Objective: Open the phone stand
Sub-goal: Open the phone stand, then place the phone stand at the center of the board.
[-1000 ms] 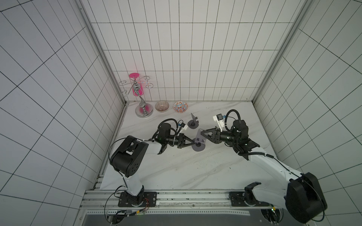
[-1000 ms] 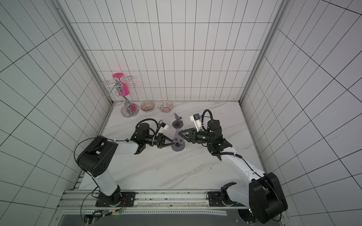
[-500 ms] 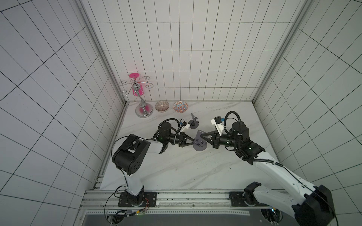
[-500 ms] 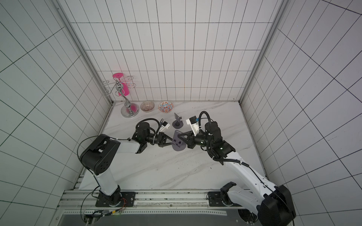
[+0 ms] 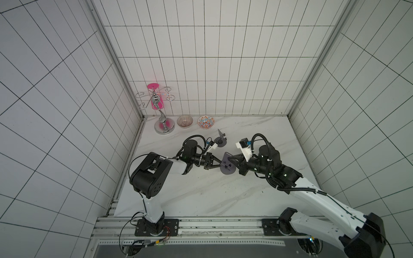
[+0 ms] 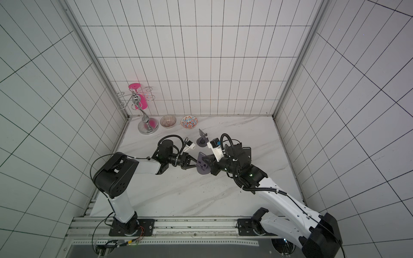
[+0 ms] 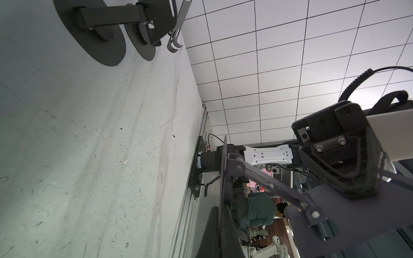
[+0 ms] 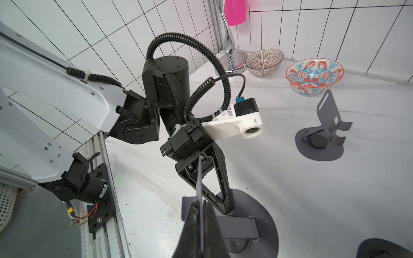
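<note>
While it is at the middle of the table (image 5: 201,196) between both arms, the grey phone stand (image 5: 228,168) is gripped twice: the left gripper (image 7: 222,211) pinches the rim of its round base, the right gripper (image 8: 201,204) pinches its thin back plate; another stand (image 5: 220,141), unfolded, stands just behind, a patterned bowl (image 5: 205,122) beyond

Left end effector (image 7: 222,215) on phone stand (image 7: 272,185)

Both arms reach inward, left claw (image 5: 220,165) and right claw (image 5: 231,159) (nearly tip to tip) clamped tight.
</note>
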{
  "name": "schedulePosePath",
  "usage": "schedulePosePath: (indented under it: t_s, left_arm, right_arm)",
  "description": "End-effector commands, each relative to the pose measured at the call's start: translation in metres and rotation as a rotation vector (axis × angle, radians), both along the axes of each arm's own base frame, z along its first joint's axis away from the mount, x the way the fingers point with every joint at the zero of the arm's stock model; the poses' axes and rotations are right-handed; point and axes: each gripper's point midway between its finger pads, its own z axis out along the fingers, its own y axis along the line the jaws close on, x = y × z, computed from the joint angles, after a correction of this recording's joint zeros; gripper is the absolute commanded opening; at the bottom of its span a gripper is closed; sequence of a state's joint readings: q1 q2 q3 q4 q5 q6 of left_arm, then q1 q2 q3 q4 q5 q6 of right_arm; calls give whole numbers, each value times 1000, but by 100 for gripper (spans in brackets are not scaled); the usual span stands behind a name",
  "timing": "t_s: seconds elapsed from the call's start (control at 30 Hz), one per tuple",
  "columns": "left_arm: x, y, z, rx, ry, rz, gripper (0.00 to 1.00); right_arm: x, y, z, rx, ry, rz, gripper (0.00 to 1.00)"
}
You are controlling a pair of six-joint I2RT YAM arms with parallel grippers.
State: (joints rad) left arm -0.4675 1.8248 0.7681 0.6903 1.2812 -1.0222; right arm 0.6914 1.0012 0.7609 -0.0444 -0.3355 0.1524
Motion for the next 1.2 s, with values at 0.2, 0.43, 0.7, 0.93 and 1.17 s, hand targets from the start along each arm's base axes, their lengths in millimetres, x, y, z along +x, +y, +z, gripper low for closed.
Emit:
schedulePosePath:
  t_s: [0.2,0.43,0.7,0.93,1.17]
  left_arm:
    - [19,10,-20,61,69,77,0]
    - [39,24,2,6,39,153,23]
    - [57,53,14,-13,68,268,48]
    - [48,79,17,83,35,348,48]
    - [28,91,38,179,-56,365,48]
  right_arm:
    - [12,-14,-7,-69,-78,-102,0]
    - [9,-6,-22,-38,-23,-69,0]
    - [16,-10,-29,-14,10,-92,0]
    - [26,-3,-62,31,109,-65,0]
    - [44,12,-93,28,165,-57,0]
